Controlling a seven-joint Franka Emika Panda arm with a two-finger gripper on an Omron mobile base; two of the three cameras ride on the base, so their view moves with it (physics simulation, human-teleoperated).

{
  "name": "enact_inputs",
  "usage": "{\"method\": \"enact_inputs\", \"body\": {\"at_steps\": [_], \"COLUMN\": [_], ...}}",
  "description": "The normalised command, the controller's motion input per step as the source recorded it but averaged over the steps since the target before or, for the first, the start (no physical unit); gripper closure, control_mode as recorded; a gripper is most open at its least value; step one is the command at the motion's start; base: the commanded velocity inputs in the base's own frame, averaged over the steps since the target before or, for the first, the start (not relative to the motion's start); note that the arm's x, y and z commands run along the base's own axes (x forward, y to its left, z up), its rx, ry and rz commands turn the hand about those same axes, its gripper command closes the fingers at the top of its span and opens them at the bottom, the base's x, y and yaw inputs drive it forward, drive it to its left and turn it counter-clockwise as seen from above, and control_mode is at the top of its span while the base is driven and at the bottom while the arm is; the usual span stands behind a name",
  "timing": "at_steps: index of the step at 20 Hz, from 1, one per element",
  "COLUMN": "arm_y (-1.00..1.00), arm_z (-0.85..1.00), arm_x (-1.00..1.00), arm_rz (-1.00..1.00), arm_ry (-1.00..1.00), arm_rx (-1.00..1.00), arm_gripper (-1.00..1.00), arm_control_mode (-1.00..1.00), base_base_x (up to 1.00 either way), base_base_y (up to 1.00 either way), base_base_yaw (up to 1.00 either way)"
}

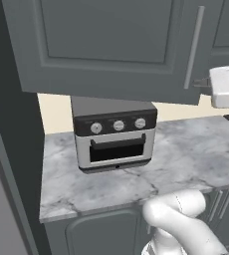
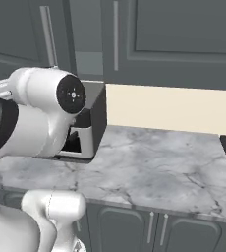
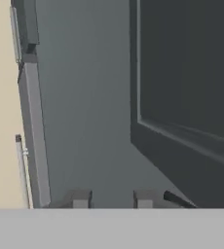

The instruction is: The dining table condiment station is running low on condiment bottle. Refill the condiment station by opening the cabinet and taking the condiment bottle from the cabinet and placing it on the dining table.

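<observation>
Left base view: the pincer point(image 1: 202, 83) sits at the lower end of the cabinet point(image 1: 111, 45) door's bar handle point(image 1: 194, 47), fingers apart — not closed on the bar. Door looks part way open. Toaster oven point(image 1: 115, 133) stands on the marble worktop point(image 1: 186, 154) directly beneath.

Hand view: finger tips point(image 3: 81, 199) close against the door face point(image 3: 84, 97), panel edge running alongside.

Condiment bottle presumably behind the door; can't confirm.

Risks — the bar isn't gripped; with a low grip, a straight pull rather than an arc about the hinge could slide the fingers off the end. A wide swing could bring the door or wrist against the arm.
</observation>
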Motion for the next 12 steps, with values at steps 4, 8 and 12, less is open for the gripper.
{"method": "enact_inputs", "body": {"at_steps": [4,8,12], "arm_y": [-0.87,-1.00,-1.00], "arm_z": [0.14,0.06,-0.31], "arm_x": [-0.39,0.06,0.16], "arm_rz": [-0.10,-0.04,-0.06], "arm_ry": [-0.03,0.07,0.12], "arm_rx": [0.22,0.38,0.32], "arm_gripper": [-1.00,-1.00,-1.00], "arm_control_mode": [-1.00,-1.00,-1.00], "base_base_x": [0.00,0.00,0.00], "base_base_y": [0.00,0.00,0.00], "base_base_yaw": [0.00,0.00,0.00]}}
